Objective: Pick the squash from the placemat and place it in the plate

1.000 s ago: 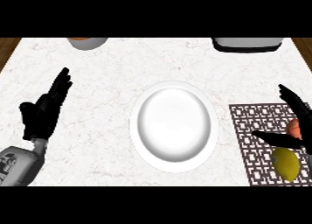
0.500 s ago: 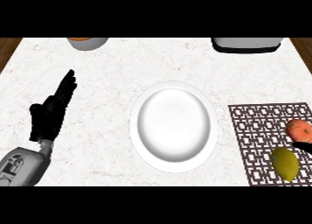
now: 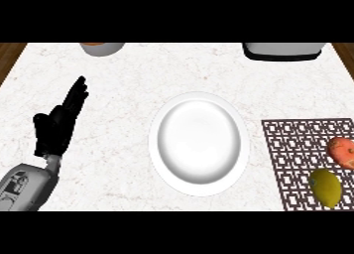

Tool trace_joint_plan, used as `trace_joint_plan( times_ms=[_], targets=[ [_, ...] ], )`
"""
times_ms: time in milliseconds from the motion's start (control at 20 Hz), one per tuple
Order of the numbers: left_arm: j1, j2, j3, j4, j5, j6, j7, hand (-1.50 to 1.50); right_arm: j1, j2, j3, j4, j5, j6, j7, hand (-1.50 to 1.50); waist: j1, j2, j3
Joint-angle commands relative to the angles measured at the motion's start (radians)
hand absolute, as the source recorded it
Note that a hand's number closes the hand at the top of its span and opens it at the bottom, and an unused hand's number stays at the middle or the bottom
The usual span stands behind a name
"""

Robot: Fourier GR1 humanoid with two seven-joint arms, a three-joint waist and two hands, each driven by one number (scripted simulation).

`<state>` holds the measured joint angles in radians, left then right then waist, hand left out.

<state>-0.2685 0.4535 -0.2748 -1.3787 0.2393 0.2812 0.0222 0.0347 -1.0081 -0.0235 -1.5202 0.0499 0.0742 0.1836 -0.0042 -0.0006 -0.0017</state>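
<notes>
Left hand (image 3: 55,130): matte black, open, fingers straight and together pointing toward the far edge, thumb splayed out to the side. It holds nothing and sits over bare counter, well apart from the plate. The grey forearm (image 3: 22,186) comes in from the lower left corner, a smooth shell with darker panel detail.

Squash (image 3: 325,187): on the placemat (image 3: 296,149), at its near right corner. Olive-yellow, smooth, elongated oval, lying flat with the long axis running roughly near-to-far. Nothing is touching it.

Just beyond it on the same mat is a round orange-red fruit (image 3: 345,152) with a slightly mottled skin. I can't tell the exact kind. There's a small gap between the two.

The placemat is dark brown with an open geometric lattice pattern, so the counter shows through the holes. It's rectangular and runs off the right edge of the view.

Plate (image 3: 199,141): glossy white, plain, with a wide rim and a shallow well. It's centre of the counter, just left of the placemat and not overlapping it.

Counter (image 3: 121,74): white marble look with faint pinkish-grey veining, flat. Brown wood floor (image 3: 4,54) shows past both far corners.

At the far edge, cut off by the view, are a grey bowl (image 3: 102,47) with something orange inside at the left and a dark-rimmed white vessel (image 3: 284,50) at the right. Can't identify either further.
</notes>
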Motion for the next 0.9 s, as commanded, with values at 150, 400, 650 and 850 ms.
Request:
trace_joint_plan(
  times_ms=[150, 400, 650, 850],
  targets=[
    [-0.009, -0.024, 0.037, -0.023, -0.044, -0.024, 0.045, 0.00, -0.037, 0.007, -0.014, 0.037, 0.031, 0.156, 0.098, -1.50, 0.005, 0.000, 0.002],
    [-0.028, -0.088, 0.045, 0.021, -0.099, -0.034, 0.032, 0.00, -0.122, 0.068, -0.017, 0.183, 0.101, 0.221, 0.021, -1.50, 0.008, 0.002, 0.002],
    [-0.035, -0.117, 0.048, 0.028, -0.134, -0.032, 0.055, 0.00, -0.139, 0.135, 0.063, 0.149, 0.208, 0.221, 0.131, -1.50, 0.005, 0.002, 0.001],
    [-0.026, -0.129, 0.068, 0.038, -0.155, -0.064, 0.029, 0.00, -0.172, 0.216, 0.099, 0.276, 0.312, 0.195, 0.053, -1.50, 0.008, 0.002, 0.002]
  ],
)
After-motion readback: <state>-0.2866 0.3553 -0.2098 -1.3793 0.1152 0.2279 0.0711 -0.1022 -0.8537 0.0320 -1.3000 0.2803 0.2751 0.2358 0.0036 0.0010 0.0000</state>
